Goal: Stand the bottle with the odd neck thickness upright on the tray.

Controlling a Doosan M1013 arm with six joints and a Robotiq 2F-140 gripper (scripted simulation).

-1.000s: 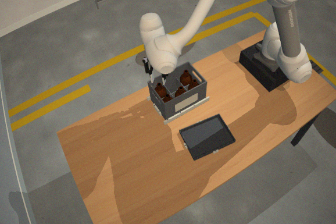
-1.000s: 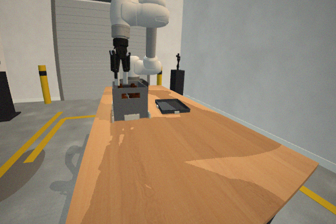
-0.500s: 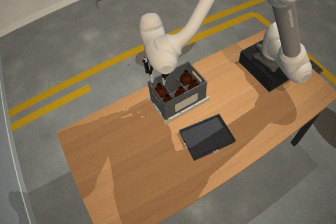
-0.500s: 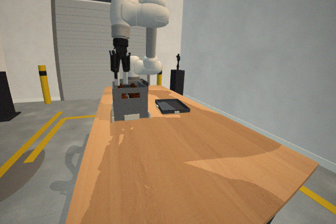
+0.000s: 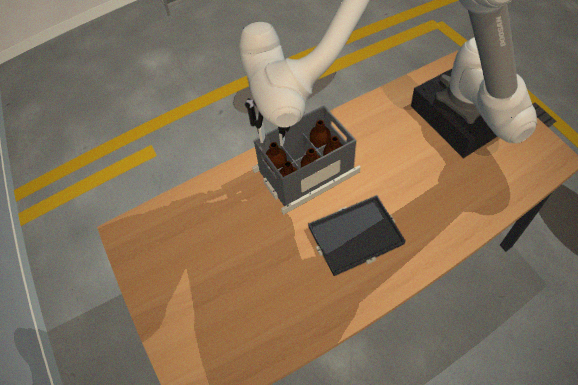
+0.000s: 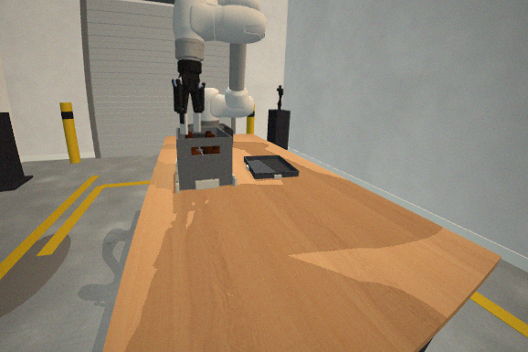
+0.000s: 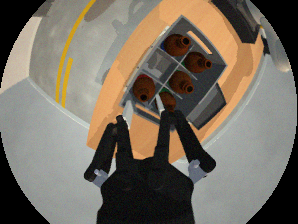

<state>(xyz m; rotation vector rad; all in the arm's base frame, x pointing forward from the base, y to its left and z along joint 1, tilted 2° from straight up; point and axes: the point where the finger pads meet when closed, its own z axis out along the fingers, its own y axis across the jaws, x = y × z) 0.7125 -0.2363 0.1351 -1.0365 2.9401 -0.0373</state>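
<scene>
Over the crate (image 5: 345, 157) (image 6: 205, 174) (image 7: 215, 79) near the counter's (image 5: 200, 241) (image 6: 292, 229) (image 7: 155, 17) long edge, the fingers (image 5: 272, 140) (image 6: 190, 128) stand moderately wide, empty; next, probably, careful neck-checking of the nearest bottle (image 5: 275, 156) (image 6: 196, 151) (image 7: 143, 89).
</scene>
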